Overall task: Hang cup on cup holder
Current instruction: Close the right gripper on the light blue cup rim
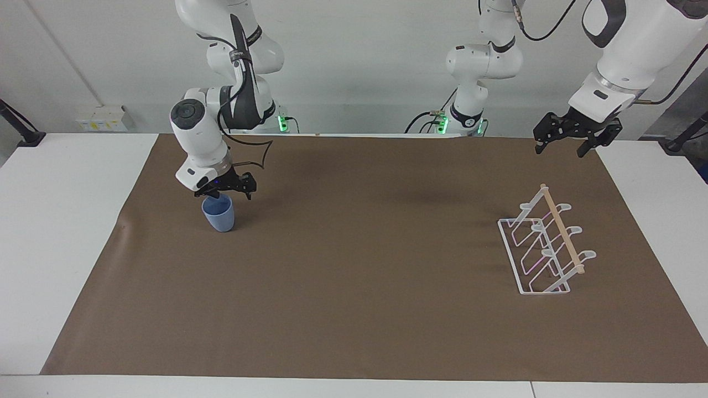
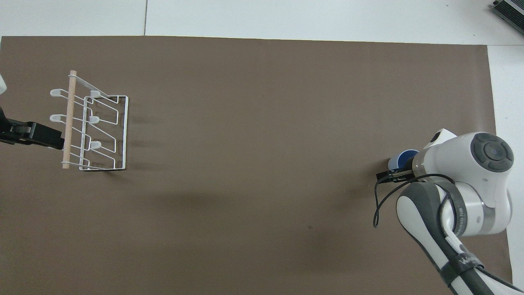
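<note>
My right gripper (image 1: 228, 194) is directly over the cup (image 1: 219, 214), at its rim, with the fingers spread wide. One finger seems to reach into the mouth of the cup, but I cannot tell if it touches the wall. I hold nothing. The cup stands upright on the brown mat (image 1: 354, 287), toward the right arm's end of the table. In the overhead view my wrist covers part of the cup (image 2: 399, 161).

My left gripper (image 1: 564, 141) waits in the air over the mat's edge at the left arm's end, also wide and empty. The cup holder (image 1: 545, 243) stands on the mat near it, well apart from the cup.
</note>
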Available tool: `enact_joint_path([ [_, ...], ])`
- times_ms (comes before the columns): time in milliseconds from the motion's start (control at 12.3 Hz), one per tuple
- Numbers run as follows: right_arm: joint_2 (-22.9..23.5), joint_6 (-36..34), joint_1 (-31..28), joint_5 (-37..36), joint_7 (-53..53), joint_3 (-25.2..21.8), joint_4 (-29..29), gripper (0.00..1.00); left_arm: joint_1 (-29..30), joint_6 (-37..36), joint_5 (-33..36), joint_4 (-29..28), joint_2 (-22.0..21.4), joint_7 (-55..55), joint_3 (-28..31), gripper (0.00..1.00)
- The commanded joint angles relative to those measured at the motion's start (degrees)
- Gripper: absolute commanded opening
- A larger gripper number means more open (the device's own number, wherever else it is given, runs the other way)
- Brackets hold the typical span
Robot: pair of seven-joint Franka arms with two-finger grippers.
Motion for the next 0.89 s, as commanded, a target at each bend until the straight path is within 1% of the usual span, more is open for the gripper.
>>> enact_joint_path([
  [0, 0.35, 1.87, -1.32, 0.53, -0.35, 0.31, -0.81, 1.0, 0.03, -0.05, 0.41, -1.08, -1.16, -0.55, -0.09, 1.0],
  [407, 0.44, 1.87, -2.64, 0.53, -1.67, 0.31, -0.55, 1.0, 0.03, -0.05, 0.41, -1.08, -1.16, -0.46, -0.09, 1.0],
  [488, 0.44, 1.87, -2.64, 0.53, -1.58, 0.31, -0.55, 0.97, 0.03, -0.05, 0.41, -1.08, -1.16, -0.46, -0.09, 1.0],
  [569, 0.44, 1.87, -2.64, 0.53, -1.58, 0.31, -0.55, 0.9, 0.03, -0.05, 0.41, -1.08, -1.16, -0.46, -0.09, 1.0],
  [732, 0.44, 1.87, -2.64, 0.53, -1.5, 0.31, -0.55, 0.8, 0.11, -0.05, 0.41, -1.08, -1.16, -0.46, -0.09, 1.0],
  [814, 0.44, 1.87, -2.64, 0.53, -1.41, 0.31, -0.55, 0.73, 0.03, -0.05, 0.41, -1.08, -1.16, -0.55, -0.09, 1.0],
])
